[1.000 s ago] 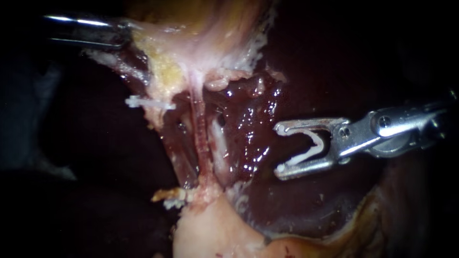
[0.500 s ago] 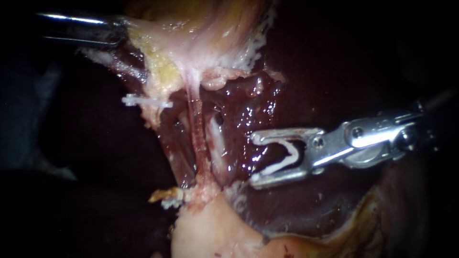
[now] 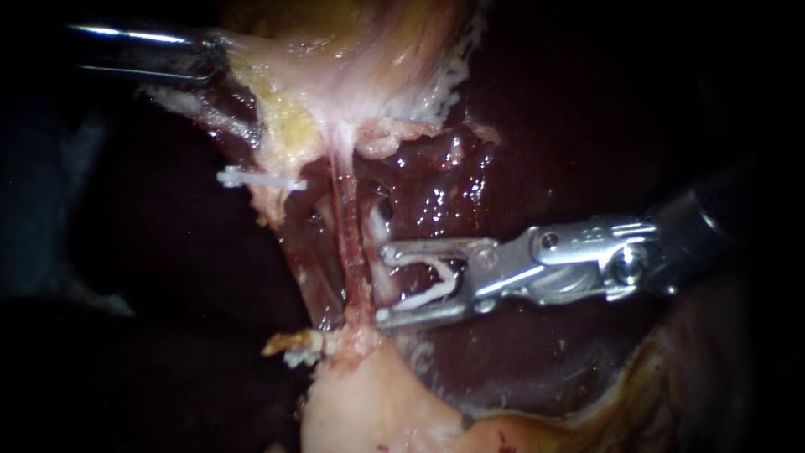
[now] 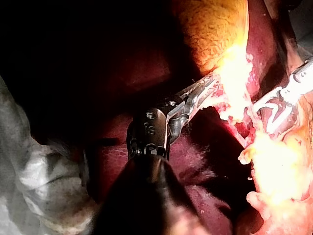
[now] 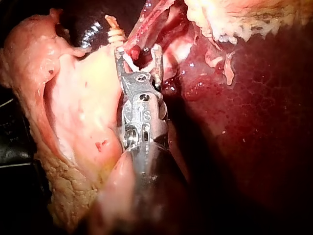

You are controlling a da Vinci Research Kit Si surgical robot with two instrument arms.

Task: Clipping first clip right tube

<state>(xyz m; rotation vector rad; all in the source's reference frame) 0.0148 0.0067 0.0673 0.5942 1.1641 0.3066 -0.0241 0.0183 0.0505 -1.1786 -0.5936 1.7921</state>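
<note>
Two thin tubes run down the middle of the endoscope view: a red right tube and, just left of it, another tube. My right instrument (image 3: 382, 283) comes in from the right with its jaws open and a white clip (image 3: 432, 281) seated between them. No tube yet lies in the gap between the jaws, and their tips reach the red tube. The right wrist view shows the same jaws (image 5: 139, 54) close to tube tissue. At the upper left my left instrument (image 3: 220, 59) is shut on pale gallbladder tissue (image 3: 335, 59), also seen in the left wrist view (image 4: 208, 88).
Dark, wet liver (image 3: 520, 134) lies behind and to the right of the tubes. A white clip (image 3: 260, 179) sits across tissue left of the red tube. A pale fatty mass (image 3: 369, 403) lies below the tubes. Grey cloth (image 4: 39, 181) lies beside the left shaft.
My right instrument has moved left across the liver with its open jaws and clip, from well clear of the tubes to just right of the red tube. The left instrument has held still.
</note>
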